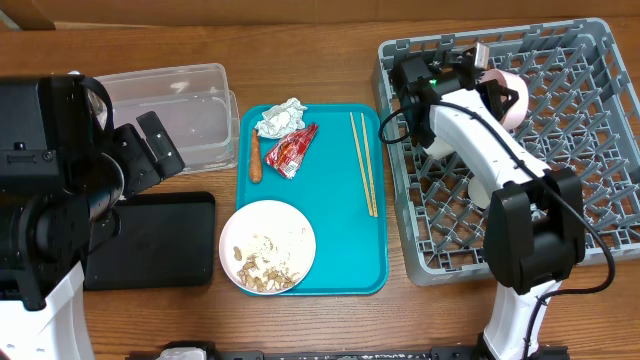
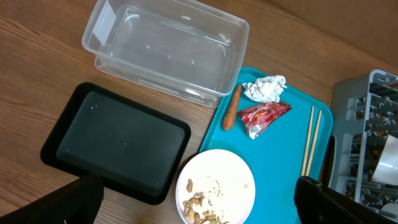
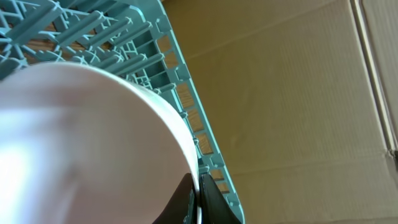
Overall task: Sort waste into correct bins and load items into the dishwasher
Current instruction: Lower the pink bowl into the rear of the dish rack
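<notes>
My right gripper (image 3: 198, 200) is shut on the rim of the pinkish bowl (image 3: 81, 143) and holds it over the grey dish rack (image 1: 590, 150), near its back edge; the bowl (image 1: 512, 98) shows beside the wrist in the overhead view. My left gripper (image 2: 199, 205) is open and empty, high up to the left of the white plate (image 2: 216, 185) with food scraps. On the teal tray (image 1: 340, 220) lie the plate (image 1: 268, 246), a white napkin (image 1: 281, 119), a red wrapper (image 1: 292, 150), a carrot stick (image 1: 255, 157) and chopsticks (image 1: 364, 176). A white cup (image 1: 480, 190) shows in the rack under my right arm.
The clear tub (image 1: 175, 115) stands at the back left, and the black tray (image 1: 160, 240) lies in front of it. Brown cardboard (image 3: 298, 93) stands behind the rack. The left arm's base (image 1: 45, 190) fills the left side.
</notes>
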Available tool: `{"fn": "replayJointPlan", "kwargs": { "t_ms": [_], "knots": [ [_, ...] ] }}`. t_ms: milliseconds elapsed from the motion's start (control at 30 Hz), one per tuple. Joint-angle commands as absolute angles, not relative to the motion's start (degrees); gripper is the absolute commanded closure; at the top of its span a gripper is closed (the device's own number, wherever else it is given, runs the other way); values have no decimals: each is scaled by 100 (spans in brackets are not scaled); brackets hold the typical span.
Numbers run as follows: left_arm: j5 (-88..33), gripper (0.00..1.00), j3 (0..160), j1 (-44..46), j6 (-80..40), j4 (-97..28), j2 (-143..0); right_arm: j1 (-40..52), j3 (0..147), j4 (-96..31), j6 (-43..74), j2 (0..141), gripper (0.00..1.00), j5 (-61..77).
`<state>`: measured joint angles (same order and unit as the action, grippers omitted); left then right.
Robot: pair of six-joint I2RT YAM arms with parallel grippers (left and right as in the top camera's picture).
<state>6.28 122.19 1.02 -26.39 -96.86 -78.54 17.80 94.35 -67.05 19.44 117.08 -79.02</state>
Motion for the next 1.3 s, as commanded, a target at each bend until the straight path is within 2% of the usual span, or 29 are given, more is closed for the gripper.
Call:
{"fn": "replayJointPlan", "kwargs": {
  "t_ms": [0,567,933,1267],
  "knots": [
    [655,0,12245,67,-2528,-9679,-7874,1712,9408,-6657,1966,11681,96,-8565],
    [655,0,12245,67,-2528,-9679,-7874,1240,9397,-6783,1979,11684,96,-7937],
    [655,0,12245,67,-2528,-9679,-7874,1201,8694,-6674,1979,11684,96,-7966],
    [655,0,12241,67,-2528,-9679,-7874,1343,8713,-6589,1977,11509,96,-8311]
  ]
}}
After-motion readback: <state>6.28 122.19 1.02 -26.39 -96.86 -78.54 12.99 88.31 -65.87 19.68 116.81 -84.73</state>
